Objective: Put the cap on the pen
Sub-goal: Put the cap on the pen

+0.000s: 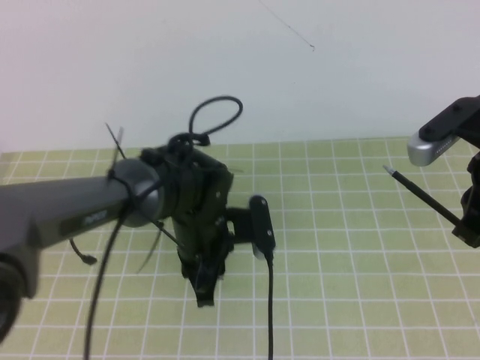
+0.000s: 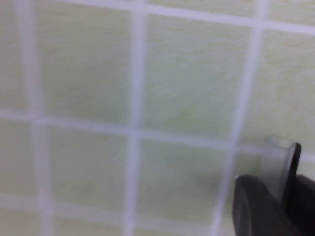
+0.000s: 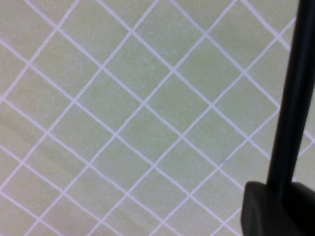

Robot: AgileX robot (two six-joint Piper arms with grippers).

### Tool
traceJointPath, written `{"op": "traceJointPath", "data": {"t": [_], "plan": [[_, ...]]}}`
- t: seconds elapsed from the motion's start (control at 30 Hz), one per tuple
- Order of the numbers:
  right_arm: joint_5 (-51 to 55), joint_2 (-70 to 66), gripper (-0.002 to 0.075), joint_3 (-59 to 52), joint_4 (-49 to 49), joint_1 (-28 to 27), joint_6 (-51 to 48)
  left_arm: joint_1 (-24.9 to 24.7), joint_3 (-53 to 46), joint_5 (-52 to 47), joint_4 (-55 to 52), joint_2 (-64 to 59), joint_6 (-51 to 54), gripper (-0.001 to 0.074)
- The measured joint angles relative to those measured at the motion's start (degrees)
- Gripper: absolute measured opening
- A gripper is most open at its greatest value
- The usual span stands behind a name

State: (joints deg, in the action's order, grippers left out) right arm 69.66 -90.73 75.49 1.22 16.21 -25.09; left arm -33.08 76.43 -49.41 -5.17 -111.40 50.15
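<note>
Gripping the pen (image 1: 422,193), right hand (image 1: 466,225) waits; left hand (image 1: 204,289) clamps the cap (image 2: 275,164).

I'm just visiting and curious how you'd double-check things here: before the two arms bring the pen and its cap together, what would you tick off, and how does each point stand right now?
1. Pen held by the right gripper, at the right edge above the mat: ok, fingers shut on its barrel.
2. Pen tip free and pointing toward the left arm: ok.
3. Cap in the left gripper, low over the mat at centre: ok, a clear tube sits between the fingers.
4. Cap opening facing the pen tip: cannot tell.
5. Pen and cap lined up: not ok, they are well apart.
6. Path between them free: ok, only open mat.
</note>
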Motion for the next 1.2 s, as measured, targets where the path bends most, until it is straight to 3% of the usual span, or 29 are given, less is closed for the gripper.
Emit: {"op": "traceJointPath", "data": {"t": [0.17,0.47,0.67,0.83,1.2], "plan": [[0.0,0.0,0.0057,0.0,-1.22,0.0,-0.86,0.0,0.0,-3.81,-0.42,6.06,-0.41,0.0001],[0.0,0.53,0.0057,0.0,-12.73,0.0,-3.6,-1.8,-3.05,-8.76,-0.81,24.94,-2.1,0.0],[-0.1,4.22,0.0057,-1.99,-18.34,0.19,-2.99,-3.34,-15.09,1.37,-3.43,41.35,-0.45,0.0],[0.12,8.8,0.0057,-8.05,-20.31,5.22,-3.42,-3.46,-27.25,13.85,-3.29,54.38,0.1,0.0],[0.0,16.31,0.0057,-15.4,-30.45,13.43,-2.39,-3.46,-47.54,27.96,-2.79,69.97,7.34,0.0]]}}
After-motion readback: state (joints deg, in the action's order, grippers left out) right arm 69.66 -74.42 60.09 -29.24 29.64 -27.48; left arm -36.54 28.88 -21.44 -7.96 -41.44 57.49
